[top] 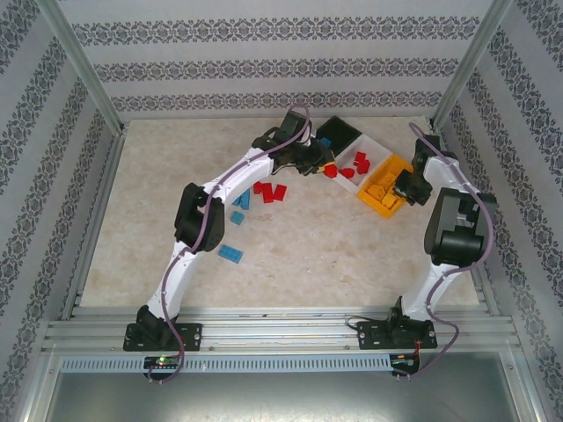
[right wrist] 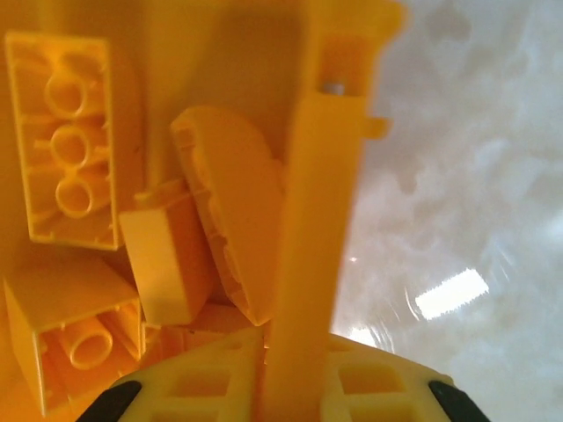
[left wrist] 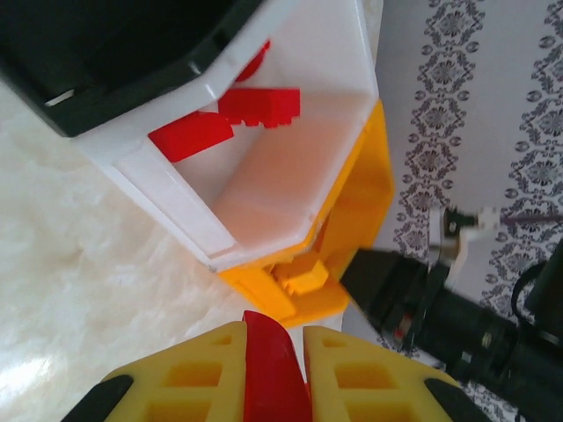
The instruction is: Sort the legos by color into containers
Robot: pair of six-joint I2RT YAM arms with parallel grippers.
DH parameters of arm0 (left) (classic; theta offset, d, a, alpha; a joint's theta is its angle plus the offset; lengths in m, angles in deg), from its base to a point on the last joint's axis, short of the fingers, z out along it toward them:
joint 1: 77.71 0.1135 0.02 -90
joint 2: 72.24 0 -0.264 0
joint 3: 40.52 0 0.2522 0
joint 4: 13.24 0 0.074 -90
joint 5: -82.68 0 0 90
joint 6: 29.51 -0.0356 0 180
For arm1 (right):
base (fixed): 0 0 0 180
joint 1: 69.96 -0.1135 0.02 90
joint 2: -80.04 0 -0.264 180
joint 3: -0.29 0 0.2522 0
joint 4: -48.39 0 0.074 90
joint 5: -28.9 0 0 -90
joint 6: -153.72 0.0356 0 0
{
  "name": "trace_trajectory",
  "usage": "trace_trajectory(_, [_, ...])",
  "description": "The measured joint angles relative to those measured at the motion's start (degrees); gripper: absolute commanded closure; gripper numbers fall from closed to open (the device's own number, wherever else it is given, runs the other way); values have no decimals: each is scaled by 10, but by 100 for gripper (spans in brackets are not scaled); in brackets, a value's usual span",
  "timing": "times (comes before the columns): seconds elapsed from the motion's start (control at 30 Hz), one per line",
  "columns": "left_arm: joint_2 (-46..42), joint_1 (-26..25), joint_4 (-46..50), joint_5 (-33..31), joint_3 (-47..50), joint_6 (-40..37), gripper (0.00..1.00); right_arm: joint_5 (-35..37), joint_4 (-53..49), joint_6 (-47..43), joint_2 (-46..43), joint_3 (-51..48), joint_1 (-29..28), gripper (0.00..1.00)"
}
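Observation:
My left gripper point(left wrist: 275, 338) is shut on a red lego point(left wrist: 268, 369), just short of the white bin point(left wrist: 176, 189), which holds other red legos point(left wrist: 259, 105). From above, this gripper point(top: 327, 167) sits at the white bin's point(top: 376, 146) near-left corner. My right gripper point(right wrist: 295, 345) straddles the orange bin's wall point(right wrist: 321, 193); several orange-yellow legos point(right wrist: 66, 132) lie inside. The orange bin point(top: 384, 186) stands right of the white one, the black bin point(top: 339, 132) left of it. Loose red legos point(top: 270, 192) and light blue legos point(top: 238, 207) lie on the table.
The three bins stand touching in a diagonal row at the back right. The right arm's wrist point(left wrist: 440, 308) shows right of the orange bin point(left wrist: 365, 198). One light blue lego point(top: 230, 254) lies alone nearer the front. Patterned walls and metal frame posts enclose the table.

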Motion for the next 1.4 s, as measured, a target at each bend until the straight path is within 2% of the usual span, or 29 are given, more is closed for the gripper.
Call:
trace_trajectory(0.2, [42, 0, 11, -12, -55, 8, 84, 4, -5, -5, -84, -85, -8, 84])
trace_trajectory(0.47, [54, -7, 18, -16, -67, 10, 84, -1, -15, -2, -174, -173, -46, 83])
trace_trajectory(0.5, [54, -11, 20, -16, -68, 10, 84, -2, -14, -1, -181, -183, -54, 81])
trace_trajectory(0.6, [54, -23, 30, -16, -67, 6, 83, -13, -15, 8, -196, -210, -74, 67])
trace_trajectory(0.63, [54, -27, 35, -16, -67, 3, 82, -17, -14, 9, -202, -216, -78, 64])
trace_trajectory(0.7, [54, -36, 44, -16, -67, -7, 68, -23, -16, 12, -214, -223, -80, 55])
trace_trajectory(0.77, [54, -42, 55, -16, -67, -15, 61, -24, -19, 10, -231, -223, -80, 53])
trace_trajectory(0.93, [53, -48, 73, -17, -62, -33, 50, -22, -45, 9, -303, -213, -80, 51])
trace_trajectory(1.07, [47, -48, 92, -21, -57, -57, 47, -15, -78, 11, -373, -186, -89, 52])
trace_trajectory(1.17, [13, -46, 125, -36, -31, -92, 46, -23, -96, 16, -398, -155, -126, 51])
trace_trajectory(1.23, [-42, -43, 144, -54, 22, -122, 45, -36, -107, 20, -381, -119, -174, 51])
trace_trajectory(1.4, [-286, 3, 165, -118, 272, -183, 45, -69, -110, 29, -240, 2, -310, 50])
